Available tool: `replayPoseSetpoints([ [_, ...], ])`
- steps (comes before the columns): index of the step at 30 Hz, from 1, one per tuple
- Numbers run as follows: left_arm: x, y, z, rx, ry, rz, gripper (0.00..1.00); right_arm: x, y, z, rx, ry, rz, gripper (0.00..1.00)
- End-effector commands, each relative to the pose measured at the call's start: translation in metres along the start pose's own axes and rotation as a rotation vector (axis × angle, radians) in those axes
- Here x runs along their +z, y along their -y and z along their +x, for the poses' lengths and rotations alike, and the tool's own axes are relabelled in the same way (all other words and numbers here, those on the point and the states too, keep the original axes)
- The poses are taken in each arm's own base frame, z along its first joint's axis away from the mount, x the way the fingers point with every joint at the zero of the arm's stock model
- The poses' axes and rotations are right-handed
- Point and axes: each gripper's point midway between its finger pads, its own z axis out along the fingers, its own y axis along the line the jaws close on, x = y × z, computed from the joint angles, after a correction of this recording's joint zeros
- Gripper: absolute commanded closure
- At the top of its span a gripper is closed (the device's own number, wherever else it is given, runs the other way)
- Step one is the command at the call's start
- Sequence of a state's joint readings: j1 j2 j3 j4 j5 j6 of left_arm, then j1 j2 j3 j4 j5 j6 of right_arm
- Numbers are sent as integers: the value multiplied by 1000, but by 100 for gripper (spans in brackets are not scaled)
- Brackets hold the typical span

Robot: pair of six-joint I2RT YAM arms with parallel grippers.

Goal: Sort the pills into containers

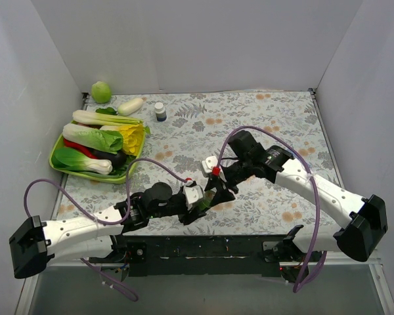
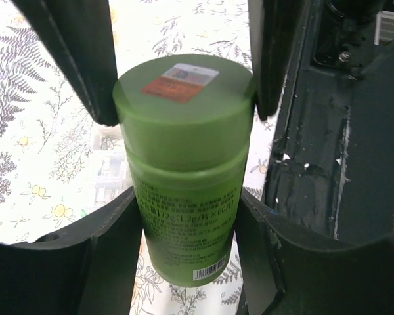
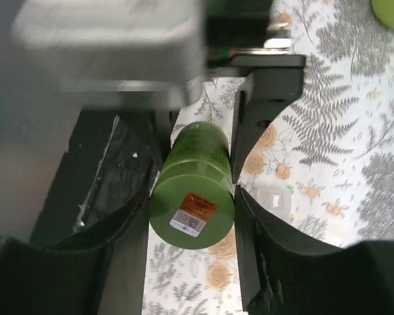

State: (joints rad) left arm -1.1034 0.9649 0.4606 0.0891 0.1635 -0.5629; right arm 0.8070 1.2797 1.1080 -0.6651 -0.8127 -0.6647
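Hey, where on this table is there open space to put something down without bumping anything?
The widest bare cloth lies along the far side, from the blue bottle to the right wall. Crowded: the vegetable tray at the left, and the near middle, where the left gripper and right gripper both clamp the green bottle.

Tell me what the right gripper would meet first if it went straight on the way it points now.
The green bottle: its cap end sits between the fingers of the right gripper. Just beyond, the left gripper holds the bottle's body and would likely come next, though depth is hard to judge.
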Motion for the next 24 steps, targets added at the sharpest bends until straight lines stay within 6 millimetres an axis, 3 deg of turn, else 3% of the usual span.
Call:
replayPoseSetpoints([
  [1, -19, 21, -32, 107, 130, 127, 100, -5, -26, 21, -314, -37, -163, 88],
  [4, -21, 29, -30, 96, 118, 166, 100, -2, -15, 21, -562, -19, -131, 83],
  [7, -17, 33, -22, 73, 83, 194, 100, 1, 2, 18, -578, -57, -114, 83],
  [10, -14, 30, -15, 55, 71, 179, 100, 0, 10, 10, -569, -57, -74, 74],
  [13, -12, 25, -13, 37, 78, 142, 100, -2, 5, -4, -422, -19, -74, 55],
  [14, -11, 23, -10, 29, 72, 129, 100, -5, 3, -9, -384, 2, -75, 42],
  [17, -8, 15, -4, -2, 60, 83, 100, -16, -9, -30, -236, 109, -100, 20],
  [19, -7, 10, -5, -19, 69, 52, 100, -22, -15, -38, -137, 144, -91, 14],
  [21, -6, 8, -4, -36, 70, 34, 100, -30, -6, -43, -80, 144, -30, 2],
  [24, -3, 3, -8, -51, 77, 10, 100, -38, -2, -47, 49, 144, -18, 2],
])
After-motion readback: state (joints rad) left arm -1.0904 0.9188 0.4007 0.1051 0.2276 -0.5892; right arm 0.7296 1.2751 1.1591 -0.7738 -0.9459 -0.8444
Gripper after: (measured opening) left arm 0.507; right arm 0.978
